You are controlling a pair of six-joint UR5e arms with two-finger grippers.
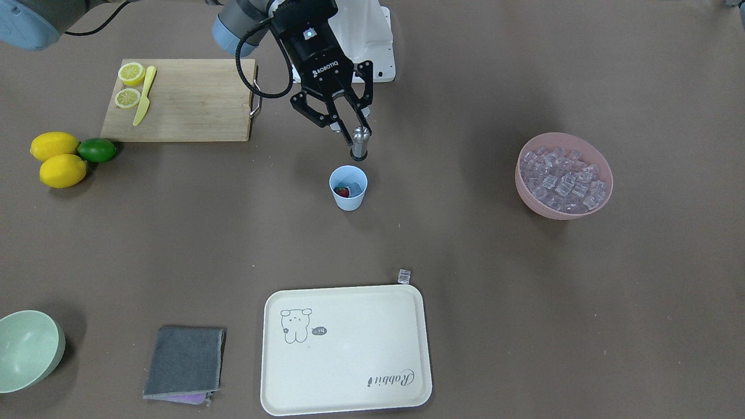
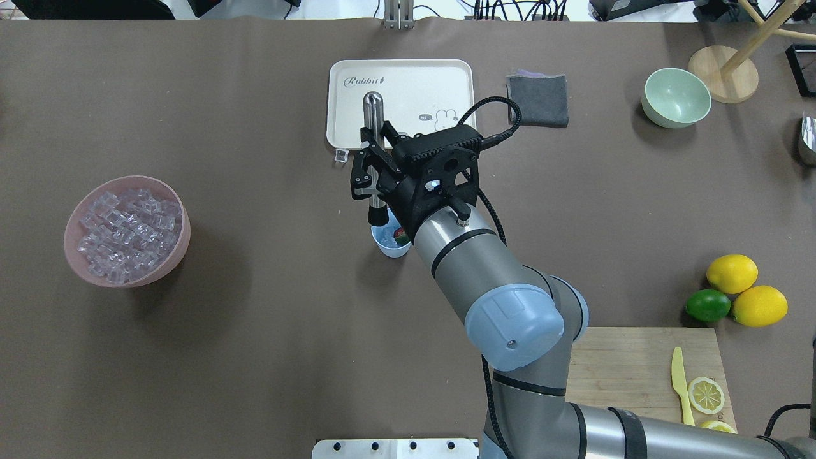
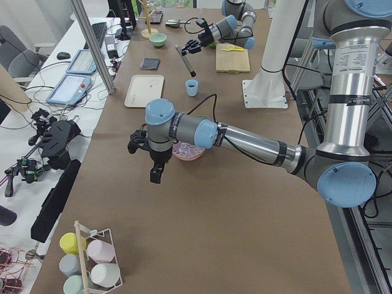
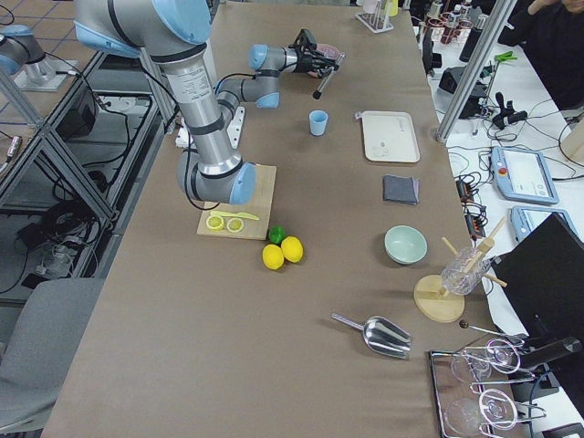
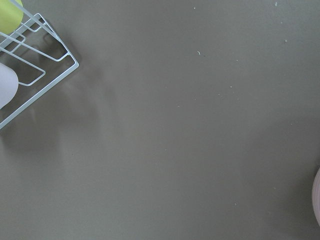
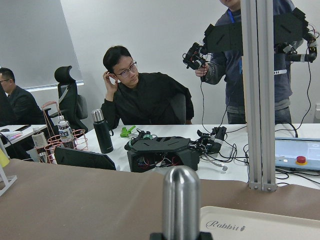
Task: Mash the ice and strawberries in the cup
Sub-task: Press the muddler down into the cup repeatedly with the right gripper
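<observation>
The light blue cup (image 1: 348, 196) stands mid-table and also shows in the overhead view (image 2: 389, 246). Inside it lie a red strawberry (image 1: 343, 191) and a piece of ice (image 1: 355, 187). My right gripper (image 2: 368, 175) is shut on a steel muddler (image 2: 373, 134), which it holds tilted, with the black tip just above the cup's rim. The muddler also shows in the front view (image 1: 360, 142) and the right wrist view (image 6: 181, 200). My left gripper (image 3: 154, 170) hangs over the table near the pink bowl. It is open.
A pink bowl (image 1: 527, 189) full of ice cubes (image 1: 561, 177) stands to one side. A cream tray (image 1: 349, 361) has a loose ice cube (image 1: 404, 276) at its corner. A grey cloth (image 1: 183, 361), a mint bowl (image 1: 29, 349), lemons with a lime (image 1: 97, 149) and a cutting board (image 1: 192, 110) are also there.
</observation>
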